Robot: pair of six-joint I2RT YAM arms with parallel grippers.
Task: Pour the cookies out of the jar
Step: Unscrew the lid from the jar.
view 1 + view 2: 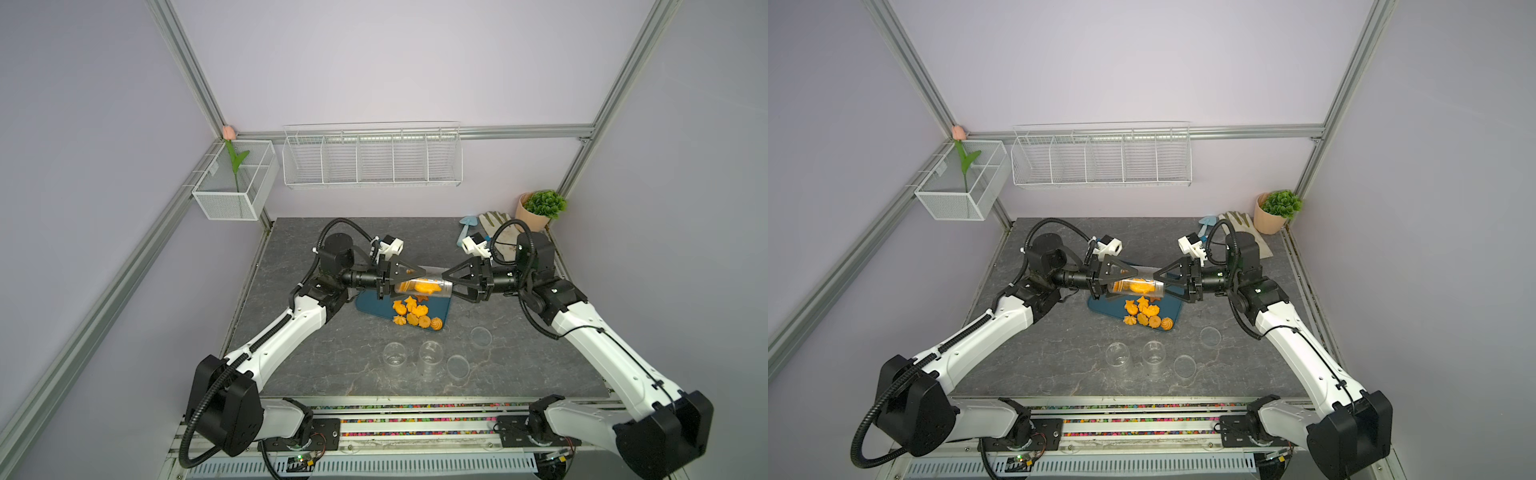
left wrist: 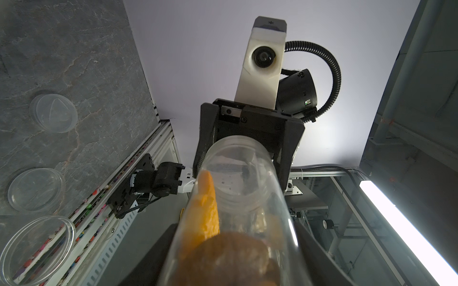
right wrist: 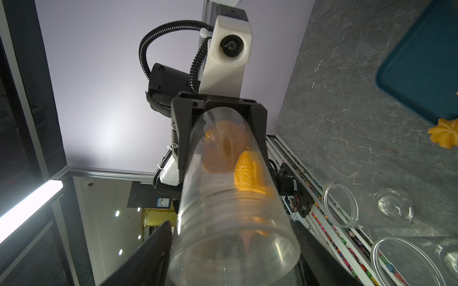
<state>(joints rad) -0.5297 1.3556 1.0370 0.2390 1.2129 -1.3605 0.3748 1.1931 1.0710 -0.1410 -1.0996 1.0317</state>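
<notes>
Your left gripper is clamped on the closed end of the jar; the right gripper has its jaws spread around the mouth end, and you cannot tell whether they press it. The jar lies level above the tray, some cookies already on it, others inside. Close the right jaws on the lid and unscrew it, then tip the mouth downward gently, over the tray's middle, keeping the right jaws clear of the opening.

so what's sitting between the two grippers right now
The clear jar, on its side with a few cookies inside, spans from the left gripper to the right gripper, above the teal tray. Both top views show it.
</notes>
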